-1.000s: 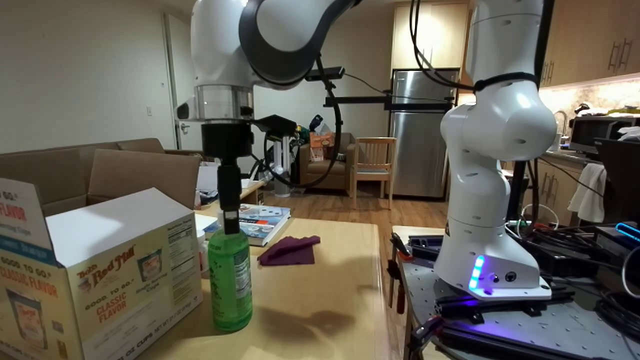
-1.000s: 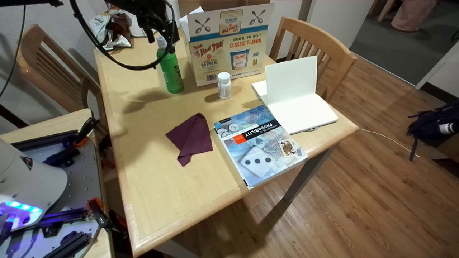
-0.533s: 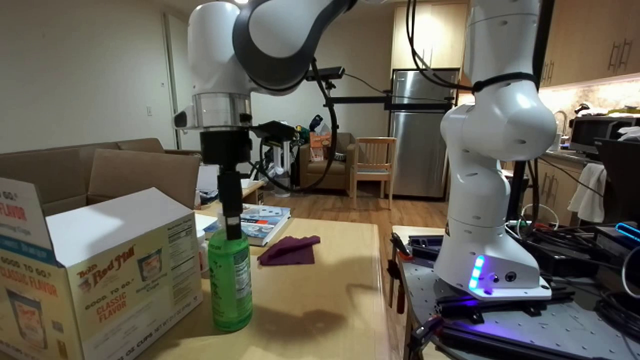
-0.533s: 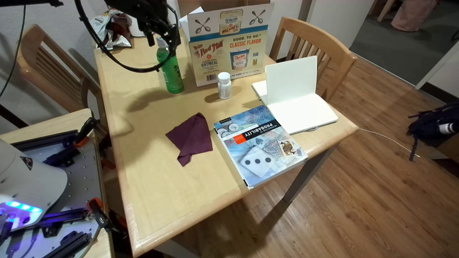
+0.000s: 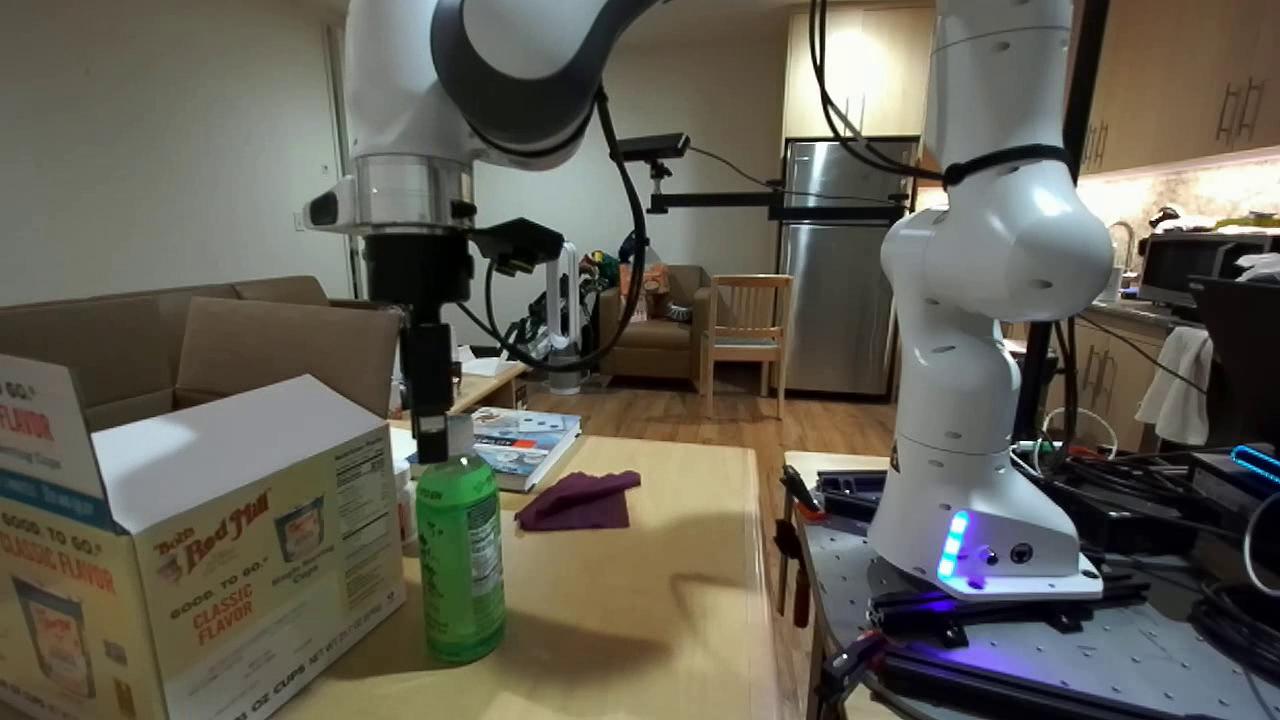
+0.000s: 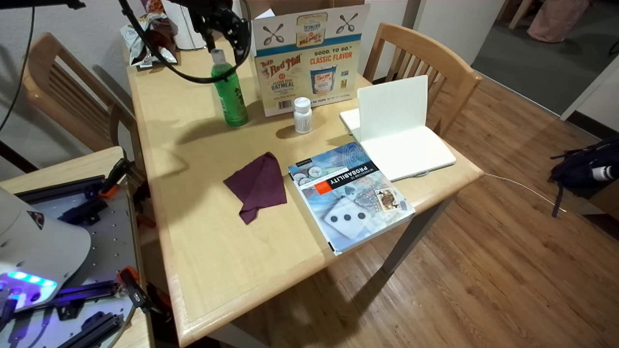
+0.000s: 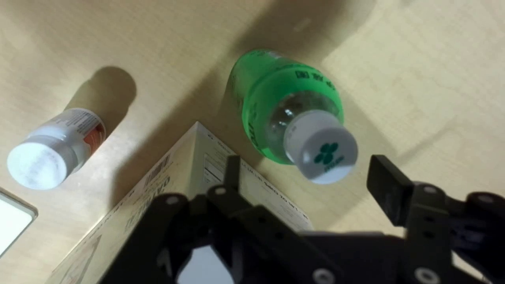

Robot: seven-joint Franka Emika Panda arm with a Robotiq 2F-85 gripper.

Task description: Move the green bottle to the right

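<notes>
The green bottle [image 5: 463, 570] stands upright on the table beside the cardboard box. It also shows in an exterior view [image 6: 234, 101]. In the wrist view the green bottle [image 7: 290, 85] has a white cap [image 7: 327, 154] with a green leaf mark. My gripper [image 7: 307, 171] is open and empty. Its jaws stand wide apart, one on each side of the cap in that view, and neither touches it. In an exterior view the gripper [image 5: 432, 440] is at cap height, with the near finger just left of the cap.
The cardboard oatmeal box [image 5: 280, 560] stands close beside the bottle. A white pill bottle [image 6: 302, 116], a purple cloth [image 6: 258, 186], a probability book [image 6: 350, 198] and an open notebook [image 6: 401, 145] lie about the table [image 6: 208, 270]. Bags [image 6: 152, 41] lie at the back.
My gripper has moved left and slightly up in one view, uncovering the cap there, and up and right in the other exterior view. The bottle has not moved.
</notes>
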